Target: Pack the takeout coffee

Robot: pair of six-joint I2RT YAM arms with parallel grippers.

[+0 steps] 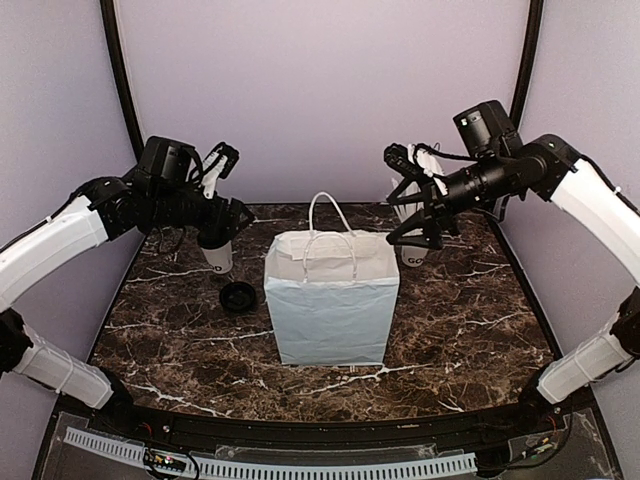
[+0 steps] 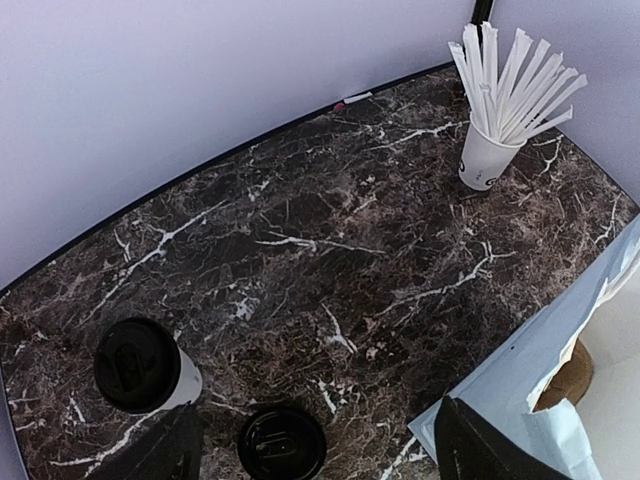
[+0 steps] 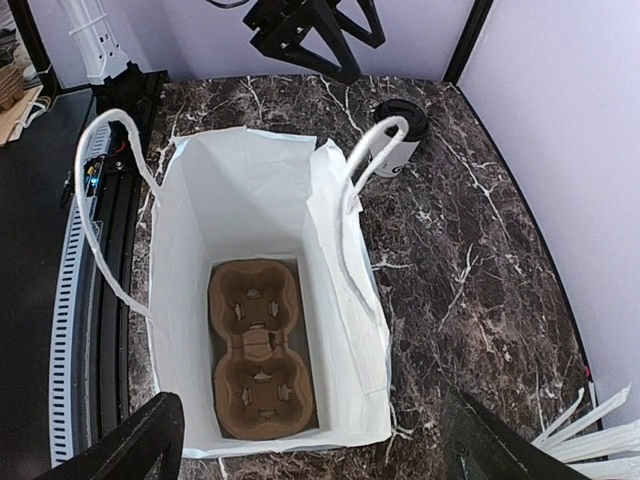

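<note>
The left arm (image 1: 60, 240) and right arm (image 1: 590, 200) arch inward, one on each side of the bag (image 1: 330, 300). The left gripper (image 2: 318, 408) hangs just left of the bag and the right gripper (image 3: 315, 400) by its upper right corner. Both tilt downward, jaws spread wide and empty.

Bright, even light from overhead; shadows soft & faint. My wrist views sharp, w/ wide-angle bend at edges. Bag (image 1: 330, 300) front sits in shade; table (image 1: 180, 340) looks matte.

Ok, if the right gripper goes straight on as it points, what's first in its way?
The right gripper likely meets the near rim of the white paper bag first; past that, the open mouth and the brown cup carrier at the bottom. Depth is unclear.
</note>
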